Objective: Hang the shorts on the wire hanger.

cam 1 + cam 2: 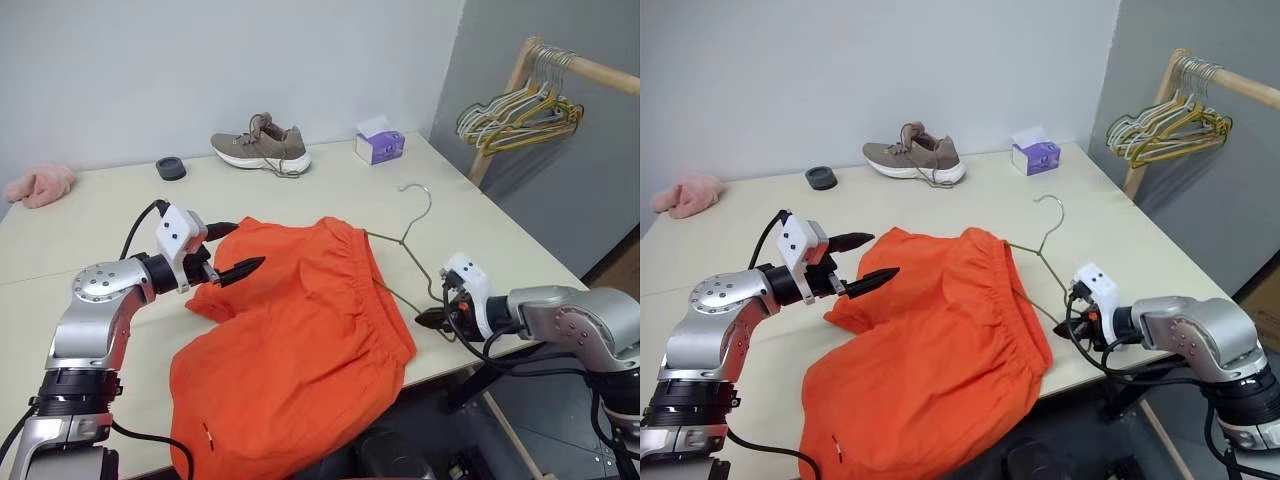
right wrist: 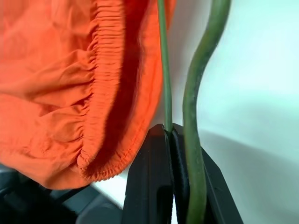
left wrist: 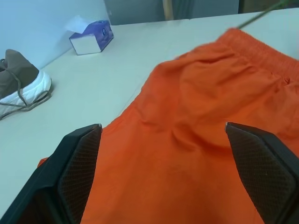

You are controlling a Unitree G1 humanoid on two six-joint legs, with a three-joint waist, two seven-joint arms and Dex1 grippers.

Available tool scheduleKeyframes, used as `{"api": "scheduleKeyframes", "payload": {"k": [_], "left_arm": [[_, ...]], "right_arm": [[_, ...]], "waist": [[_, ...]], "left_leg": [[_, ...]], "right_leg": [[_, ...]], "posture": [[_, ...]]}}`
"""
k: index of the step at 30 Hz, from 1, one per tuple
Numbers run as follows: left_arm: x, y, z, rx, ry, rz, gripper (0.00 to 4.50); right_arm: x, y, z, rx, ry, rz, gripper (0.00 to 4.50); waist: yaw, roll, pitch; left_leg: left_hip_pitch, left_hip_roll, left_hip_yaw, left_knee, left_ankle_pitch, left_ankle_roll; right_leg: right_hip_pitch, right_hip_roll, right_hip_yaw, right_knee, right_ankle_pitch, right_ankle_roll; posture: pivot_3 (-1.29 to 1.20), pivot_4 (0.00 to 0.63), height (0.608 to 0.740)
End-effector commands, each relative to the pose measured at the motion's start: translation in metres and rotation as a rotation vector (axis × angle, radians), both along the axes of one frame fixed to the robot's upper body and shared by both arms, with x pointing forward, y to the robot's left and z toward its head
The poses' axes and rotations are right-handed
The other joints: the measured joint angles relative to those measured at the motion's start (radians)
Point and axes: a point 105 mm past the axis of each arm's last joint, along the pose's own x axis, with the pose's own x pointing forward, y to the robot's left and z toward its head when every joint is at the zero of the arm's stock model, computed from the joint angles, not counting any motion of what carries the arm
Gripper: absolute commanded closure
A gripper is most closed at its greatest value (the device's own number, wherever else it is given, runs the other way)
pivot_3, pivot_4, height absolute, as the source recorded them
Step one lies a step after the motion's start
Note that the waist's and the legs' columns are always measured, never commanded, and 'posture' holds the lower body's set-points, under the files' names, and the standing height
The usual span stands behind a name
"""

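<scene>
Pale beige laminate forms the table [image 1: 90,235], which is set in a corner between a white wall and a grey one, with a wooden rack [image 1: 520,75] of bunched hangers off to the right. Across the table's near edge the shorts [image 1: 300,340] are spread, bright orange, limp and creased, one part drooping over the edge. They are judged light and floppy, likely to sag and slide on thin wire; the gathered waistband [image 1: 375,295] is judged the firmest place to be gripped. Above the leg end of the fabric the left gripper [image 1: 233,250] is held with its fingers spread wide and nothing between them, the cloth lying just below and ahead of the tips. The wire hanger [image 1: 405,245] lies partly under the waistband, its hook pointing away; it is thin, stiff and probably slippery. Its lower corner is pinched by the right gripper [image 2: 169,133], fingers pressed together on the wire, the waistband just beside them. Beyond both sets of fingers a shoe [image 1: 262,146], a tissue box [image 1: 380,143] and a pink cloth [image 1: 40,184] are seen.
</scene>
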Motion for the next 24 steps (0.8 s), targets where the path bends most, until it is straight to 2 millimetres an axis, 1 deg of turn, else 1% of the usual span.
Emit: {"api": "scheduleKeyframes", "payload": {"k": [1, 4, 6, 9, 11, 14, 19, 24], "left_arm": [[0.004, 0.004, 0.018, -0.025, -0.073, 0.028, 0.04], [0.006, 0.007, 0.024, -0.076, -0.059, 0.042, 0.04], [0.007, 0.008, 0.031, -0.078, -0.069, 0.027, 0.04], [0.006, 0.005, 0.042, -0.053, -0.092, -0.019, 0.04], [0.001, -0.002, 0.045, 0.019, -0.095, -0.103, 0.04], [-0.008, -0.013, 0.046, 0.115, -0.079, -0.229, 0.04], [-0.011, -0.025, 0.046, 0.222, -0.083, -0.352, 0.04], [-0.013, -0.038, 0.029, 0.335, -0.089, -0.465, 0.04]], "right_arm": [[0.005, 0.010, 0.024, -0.018, -0.153, 0.089, 4.50], [0.007, 0.011, 0.031, -0.085, -0.249, 0.151, 4.50], [0.009, 0.012, 0.033, -0.157, -0.325, 0.199, 4.50], [0.010, 0.013, 0.032, -0.253, -0.417, 0.280, 4.50], [0.009, 0.015, 0.032, -0.304, -0.475, 0.339, 4.50], [0.010, 0.018, 0.031, -0.355, -0.538, 0.395, 4.50], [0.013, 0.023, 0.038, -0.382, -0.602, 0.444, 4.50], [0.011, 0.027, 0.045, -0.418, -0.674, 0.499, 4.50]], "waist": [[0.001, 0.000, 0.000], [0.001, 0.000, 0.000], [0.001, 0.000, 0.000], [0.001, 0.000, 0.000], [0.000, 0.000, 0.000], [-0.004, 0.001, 0.000], [-0.003, 0.001, 0.000], [-0.004, 0.001, 0.001]], "left_leg": [[0.000, 0.000, 0.000, 0.000, 0.000, 0.000], [0.000, 0.000, 0.000, 0.001, 0.000, 0.000], [0.000, 0.000, 0.000, 0.001, 0.000, 0.000], [0.000, 0.000, 0.000, 0.001, 0.000, 0.000], [0.000, 0.000, 0.000, 0.001, 0.000, 0.000], [0.000, 0.000, 0.000, 0.000, 0.000, 0.000], [0.001, 0.000, 0.000, 0.001, 0.000, 0.000], [0.002, 0.000, -0.001, 0.001, 0.000, 0.000]], "right_leg": [[0.000, 0.000, 0.000, 0.000, 0.000, 0.000], [0.000, 0.000, 0.001, 0.000, 0.000, 0.000], [0.000, 0.000, 0.000, 0.000, 0.000, 0.000], [0.000, 0.000, 0.000, 0.000, 0.000, 0.000], [0.000, 0.000, 0.000, 0.000, 0.000, 0.000], [-0.001, 0.000, 0.000, 0.000, 0.000, 0.000], [0.000, 0.000, 0.000, 0.002, 0.000, 0.000], [0.000, 0.000, 0.001, 0.003, 0.000, 0.000]], "posture": [[-0.34, 0.000, 0.740], [-0.34, 0.000, 0.740], [-0.34, 0.000, 0.740], [-0.34, 0.000, 0.740], [-0.34, 0.000, 0.740], [-0.34, 0.000, 0.740], [-0.34, 0.000, 0.740], [-0.35, 0.000, 0.740]]}}
